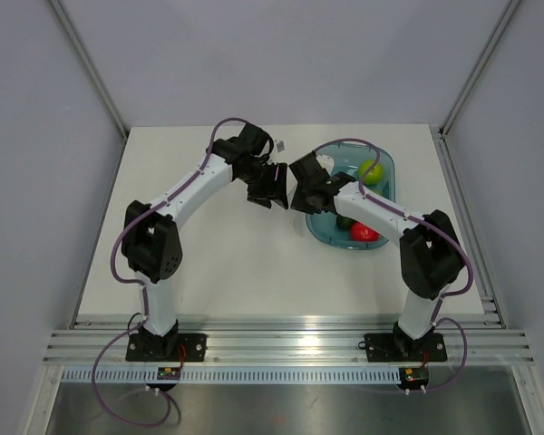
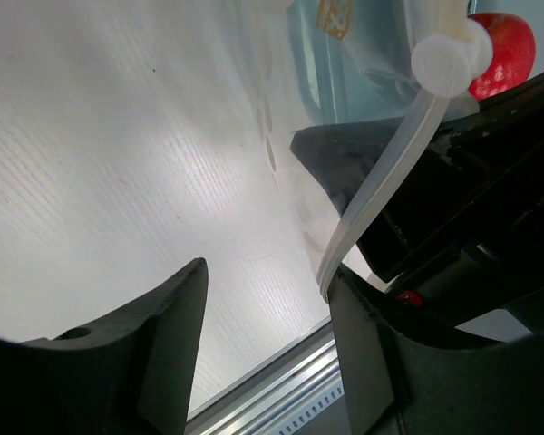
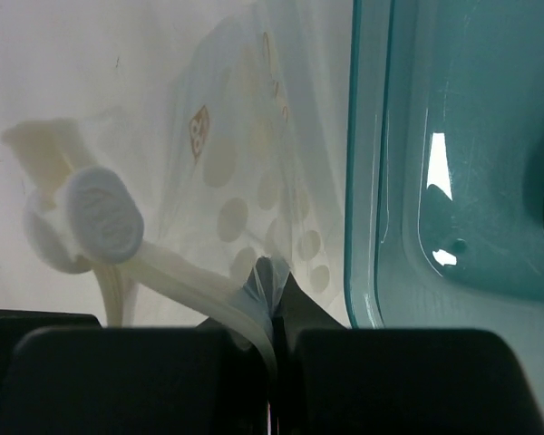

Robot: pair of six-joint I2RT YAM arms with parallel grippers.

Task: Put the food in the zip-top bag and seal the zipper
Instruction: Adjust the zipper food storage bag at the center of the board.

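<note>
The task is at an early stage: nothing is in the bag yet. The food (image 1: 344, 222), a dark green oval, lies in the teal tray (image 3: 366, 181) on the table (image 1: 227, 272), partly hidden under the right arm, with a lime-green apple (image 1: 371, 170) and a red round item (image 2: 503, 50) beside it.

The zip-top bag (image 3: 254, 195), clear with pale dots, hangs just off the tray's left edge between the two hands. The right hand (image 3: 272, 331) is closed and pinches the zipper (image 3: 186, 276) at the bag's mouth, near the white round slider tab (image 3: 100, 213). The left hand (image 2: 267, 290) stands open with nothing between its fingers. The zipper strip runs down to the inner edge of one finger; I cannot tell whether it touches.

Whether the mouth is parted enough to take the food cannot be told from these views. What is left, by my reading: hold the mouth open, lift the food out of the tray, put it in the bag, and run the zipper closed.
</note>
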